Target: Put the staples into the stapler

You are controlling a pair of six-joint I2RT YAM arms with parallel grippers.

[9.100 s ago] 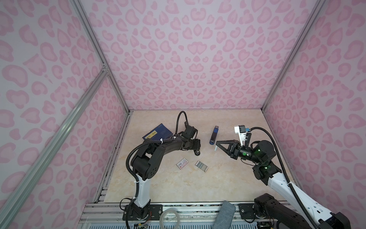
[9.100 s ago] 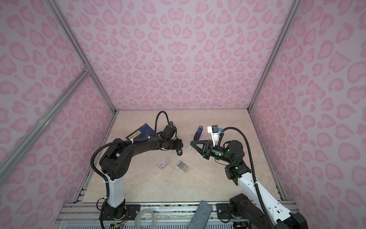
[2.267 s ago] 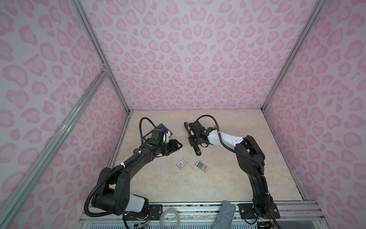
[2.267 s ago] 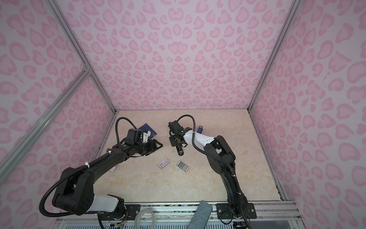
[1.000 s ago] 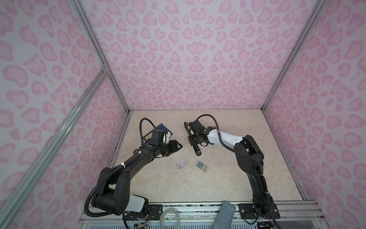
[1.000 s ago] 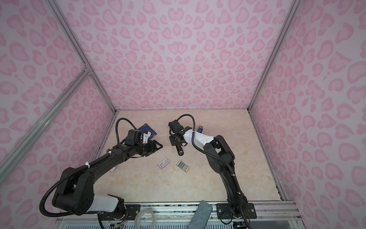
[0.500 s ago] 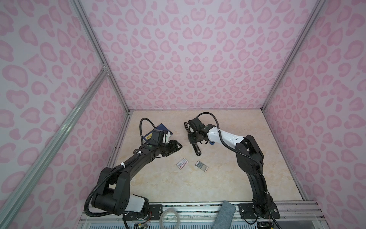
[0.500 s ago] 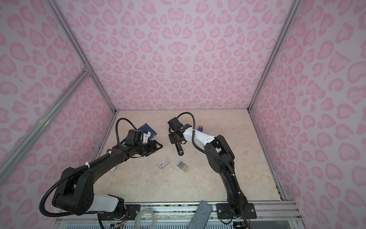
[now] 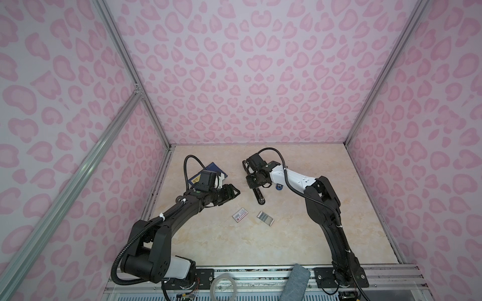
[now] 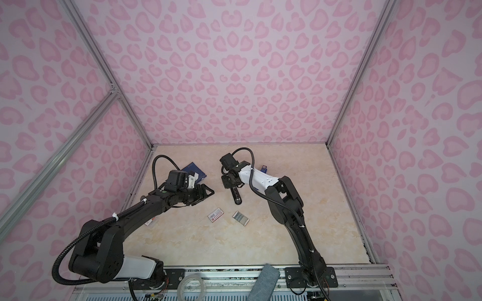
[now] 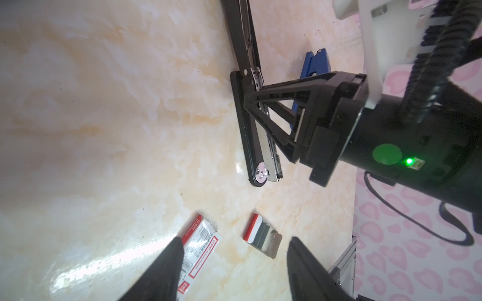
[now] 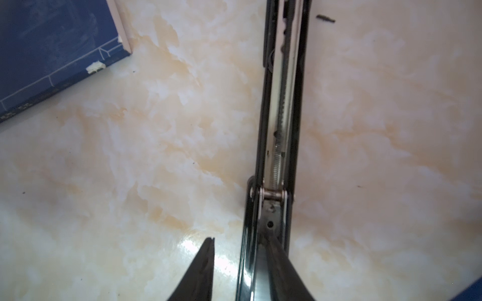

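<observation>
Hovering between the bench's left edge and its middle, the left gripper [image 9: 236, 195] shows its claw wide and empty, camera trained right on the staples [image 11: 266, 234]! They lie near the middle of the bench [image 9: 313, 234], on the front-edge side of the opened stapler [image 9: 258, 196], just beside the small white box [image 9: 239, 215]. Thin silvery strips, side by side, lying flat, with a red-and-white piece at one end. They look light and stiff yet brittle: a hard squeeze would likely snap a strip, and the slick metal may slide. Best bet is a gentle pinch across one strip's long sides. Over at the stapler, the right gripper [image 12: 240, 242] has its claw narrow but not clamped, one finger on the metal rail, the other clear of it.
</observation>
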